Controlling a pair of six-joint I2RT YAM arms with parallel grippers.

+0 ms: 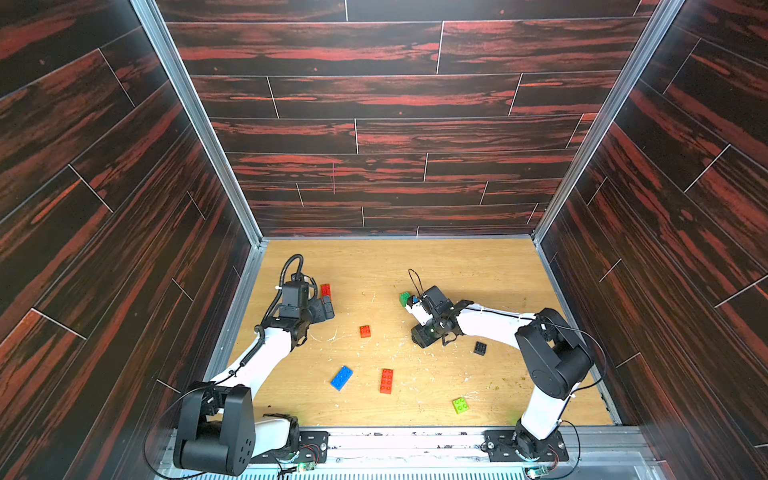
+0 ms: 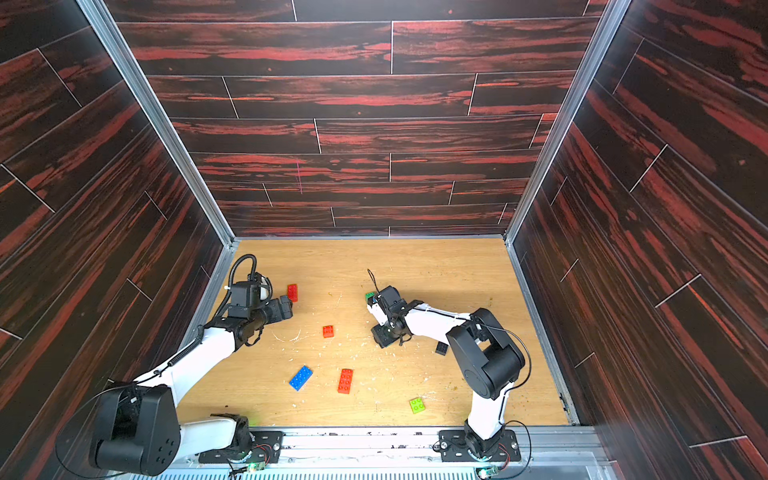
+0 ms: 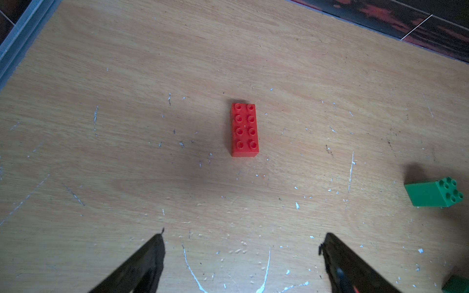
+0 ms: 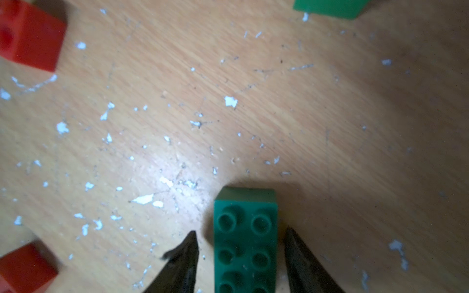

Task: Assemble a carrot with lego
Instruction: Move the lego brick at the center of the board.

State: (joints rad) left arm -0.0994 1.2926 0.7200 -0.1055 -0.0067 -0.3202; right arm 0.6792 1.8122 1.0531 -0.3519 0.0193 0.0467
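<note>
— What has your right claw got?

— Nothing clamped, as far as I can see; my right claw [image 4: 240, 230] points down at the table [image 4: 355, 126] with its jaws parted about half-way, one finger on each side of the teal brick [image 4: 245, 241]; the brick sits studs up between them, and a strip of bare wood shows between one finger and its flank; the other finger is very close to it, but whether it touches I cannot tell.

— And the left?

— My left claw [image 3: 241, 232] is spread wide and holds nothing; it hangs over the table, and a long red brick [image 3: 245, 129] lies flat ahead of it, studs up, well clear of both fingers.

— Where are the other bricks?

— Scattered, every piece single; the green brick [image 1: 404, 298] lies on its side just beside my right claw; in both top views a small red brick [image 1: 365, 331] sits between my two arms; nearer my bases lie the blue brick [image 1: 342, 377] and a second long red brick [image 1: 386, 381], near each other but not touching; the lime brick [image 1: 460, 405] lies toward my right arm's base, and the black brick [image 1: 480, 348] lies beside my right forearm.
</note>
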